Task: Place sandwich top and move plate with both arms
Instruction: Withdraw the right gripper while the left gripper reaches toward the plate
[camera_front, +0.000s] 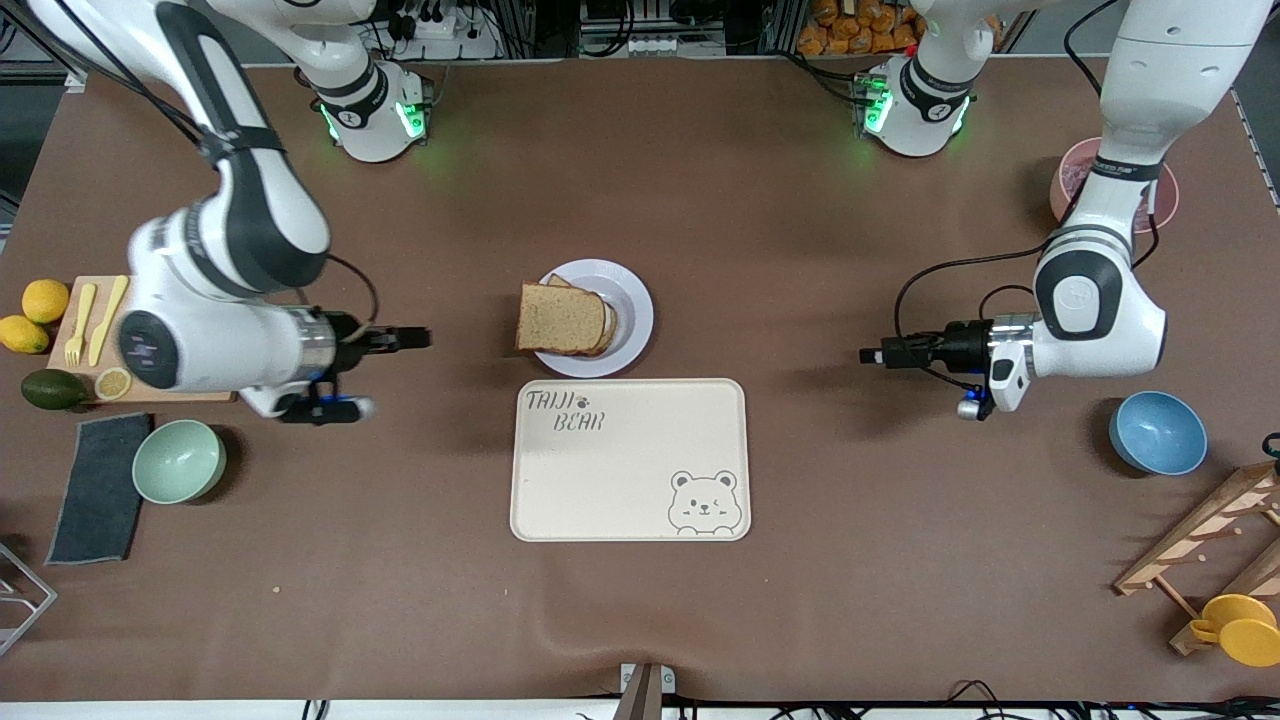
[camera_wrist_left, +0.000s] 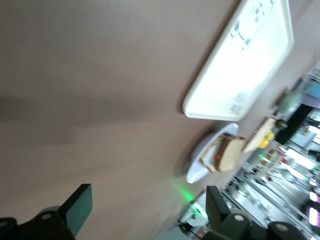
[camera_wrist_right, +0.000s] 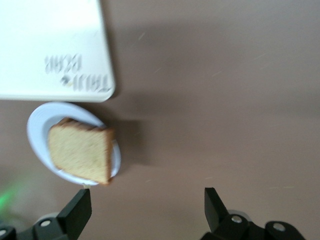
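Tray (camera_front: 630, 470): cream, bear-printed, nearer the front camera than the plate (camera_front: 632, 300), almost touching it. Plate: round, pale, carrying sandwich top (camera_front: 560, 318) on the stack, overhanging the rim toward the right arm's end. Right gripper (camera_front: 415, 339): over bare table beside the plate, fingers spread wide, empty. Left gripper (camera_front: 868, 354): over bare table, spread wide, empty.

The rectangular cream plastic tray (camera_front: 630, 460) carries the printed words "TAIJI BEAR" in its corner nearest the round pale plate (camera_front: 630, 290), with a small paw mark between the two words. No other lettering is legible.
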